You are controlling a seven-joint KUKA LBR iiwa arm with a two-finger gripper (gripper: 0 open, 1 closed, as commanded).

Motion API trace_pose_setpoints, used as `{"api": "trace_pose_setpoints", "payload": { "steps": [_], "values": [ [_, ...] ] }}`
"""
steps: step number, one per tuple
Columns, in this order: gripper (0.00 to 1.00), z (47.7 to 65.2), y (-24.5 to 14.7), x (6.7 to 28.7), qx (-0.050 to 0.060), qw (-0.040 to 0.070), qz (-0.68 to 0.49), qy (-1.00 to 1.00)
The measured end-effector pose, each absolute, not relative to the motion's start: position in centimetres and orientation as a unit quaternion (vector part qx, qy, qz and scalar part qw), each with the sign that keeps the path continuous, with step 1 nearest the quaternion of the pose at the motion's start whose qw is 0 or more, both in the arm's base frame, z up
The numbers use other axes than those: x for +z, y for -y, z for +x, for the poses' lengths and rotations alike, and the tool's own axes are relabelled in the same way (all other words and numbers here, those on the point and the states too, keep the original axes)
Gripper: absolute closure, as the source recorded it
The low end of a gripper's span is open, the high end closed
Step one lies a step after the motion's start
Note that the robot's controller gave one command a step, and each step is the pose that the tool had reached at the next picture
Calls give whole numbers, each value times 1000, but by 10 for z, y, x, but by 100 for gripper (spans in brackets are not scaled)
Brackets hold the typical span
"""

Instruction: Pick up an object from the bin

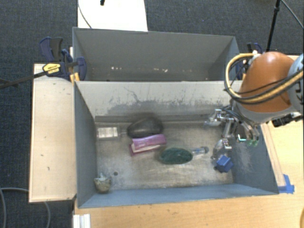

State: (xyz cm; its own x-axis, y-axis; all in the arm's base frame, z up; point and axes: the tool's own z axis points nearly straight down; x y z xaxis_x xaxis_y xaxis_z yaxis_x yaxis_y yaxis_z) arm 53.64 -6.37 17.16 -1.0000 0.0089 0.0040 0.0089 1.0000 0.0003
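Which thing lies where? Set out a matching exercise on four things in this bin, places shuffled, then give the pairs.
Things:
1. pink box
2. blue piece
3. tan lump
4. clear block

Places:
A. front left corner
B. right end, by the tool
C. mid-floor, just left of the green oval
D. left side, toward the back wall

Pairs: 1-C, 2-B, 3-A, 4-D
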Motion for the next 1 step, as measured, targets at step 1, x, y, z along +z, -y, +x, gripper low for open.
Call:
{"api": "trace_pose_setpoints", "payload": {
  "steps": [1],
  "values": [
    [0,542,68,72,-1,-2,-203,979]
  ]
}}
